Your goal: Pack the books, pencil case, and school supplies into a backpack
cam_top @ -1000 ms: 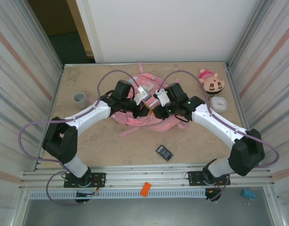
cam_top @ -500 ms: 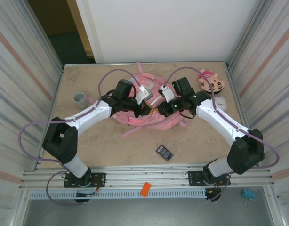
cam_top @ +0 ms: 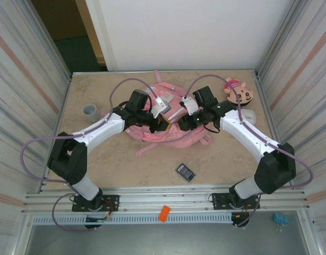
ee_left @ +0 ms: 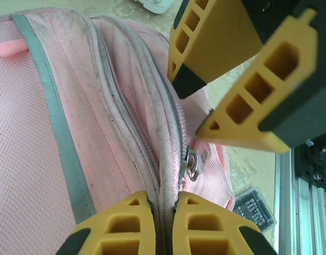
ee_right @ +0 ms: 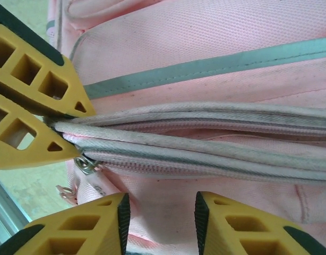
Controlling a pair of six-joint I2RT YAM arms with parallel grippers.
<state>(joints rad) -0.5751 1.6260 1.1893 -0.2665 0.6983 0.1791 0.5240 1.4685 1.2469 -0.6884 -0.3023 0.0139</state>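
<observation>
Left wrist view: left gripper (ee_left: 163, 206) is clamped on the zip seam (ee_left: 165, 127) of the backpack (ee_left: 41, 138), with the zip pull (ee_left: 191, 164) just past its tips. Right gripper (ee_right: 160, 215) has its jaws apart over the same seam near the pull, gripping nothing. In the top external view the backpack lies mid-table (cam_top: 99, 159) between the arms. The calculator (cam_top: 186, 171) lies apart from it, nearer the bases.
</observation>
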